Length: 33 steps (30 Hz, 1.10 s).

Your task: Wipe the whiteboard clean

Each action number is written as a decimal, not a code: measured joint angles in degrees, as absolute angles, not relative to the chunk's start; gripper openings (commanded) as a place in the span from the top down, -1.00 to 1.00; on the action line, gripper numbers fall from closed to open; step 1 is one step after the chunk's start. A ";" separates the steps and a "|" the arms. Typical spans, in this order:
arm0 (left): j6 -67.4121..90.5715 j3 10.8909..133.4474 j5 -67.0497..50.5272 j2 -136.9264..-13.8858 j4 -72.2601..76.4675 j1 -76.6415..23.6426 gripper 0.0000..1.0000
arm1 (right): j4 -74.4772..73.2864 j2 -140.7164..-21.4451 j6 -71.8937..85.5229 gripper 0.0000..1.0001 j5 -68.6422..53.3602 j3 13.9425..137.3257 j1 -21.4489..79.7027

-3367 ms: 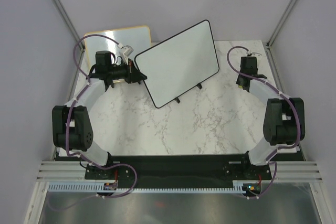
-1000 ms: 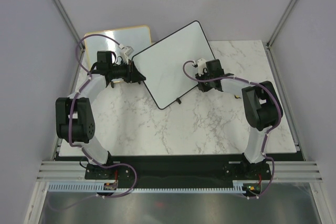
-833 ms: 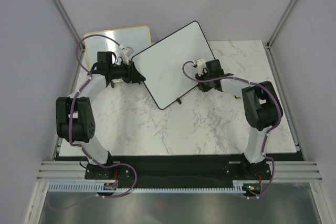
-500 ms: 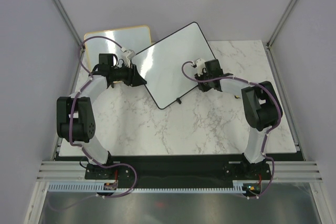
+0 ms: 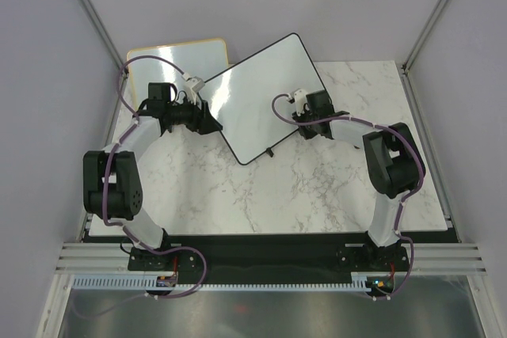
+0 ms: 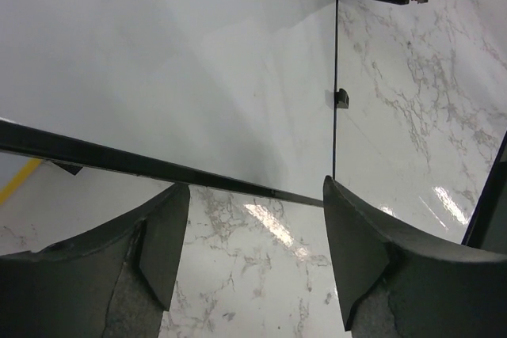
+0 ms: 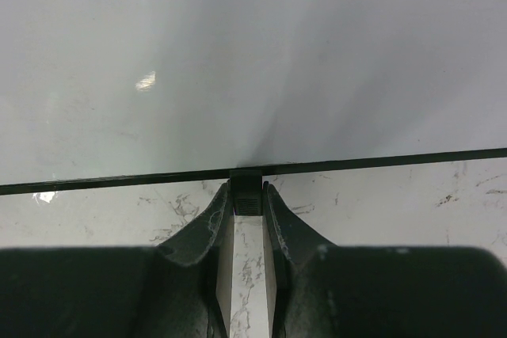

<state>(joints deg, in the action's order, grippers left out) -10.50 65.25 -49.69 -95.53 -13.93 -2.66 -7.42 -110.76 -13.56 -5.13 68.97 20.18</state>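
The whiteboard (image 5: 261, 93), large with a thin black frame, stands tilted at the back middle of the marble table; its face shows no marks. My left gripper (image 5: 209, 122) is open just off the board's near left edge, touching nothing. In the left wrist view the board (image 6: 158, 61) and its black frame run across above the spread fingers (image 6: 162, 243), with bare marble between them. My right gripper (image 5: 302, 122) is shut on the whiteboard's small black foot (image 7: 247, 192) at its lower right edge, the board (image 7: 238, 61) filling the view above.
A smaller orange-framed whiteboard (image 5: 170, 61) lies at the back left, partly behind the large one. A second black foot (image 5: 269, 152) sticks out under the board's near corner. The marble table (image 5: 261, 195) stretches toward the arm bases; grey walls enclose both sides.
My left gripper has opened and pulled back a little from the board's left edge. The right gripper, which had come in from the far right, stays shut on the foot.
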 measured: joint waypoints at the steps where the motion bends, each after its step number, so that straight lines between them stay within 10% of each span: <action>1: -10.66 65.21 -49.54 -95.20 -14.04 -2.66 -0.62 | -7.33 -110.74 -13.56 1.00 -4.89 68.86 20.29; 26: -11.79 64.10 -45.30 -91.66 -14.24 -2.66 -0.68 | -5.61 -108.99 -12.25 0.99 -2.72 66.02 21.91; 33: -12.10 64.03 -45.12 -91.39 -14.24 -2.66 -0.68 | -6.09 -108.97 -11.64 0.32 -2.72 66.02 21.98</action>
<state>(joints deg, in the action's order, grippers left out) -12.10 64.03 -45.12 -91.39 -14.24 -2.66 -6.09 -108.97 -11.64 -2.72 66.02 21.98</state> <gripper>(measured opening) 0.834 0.308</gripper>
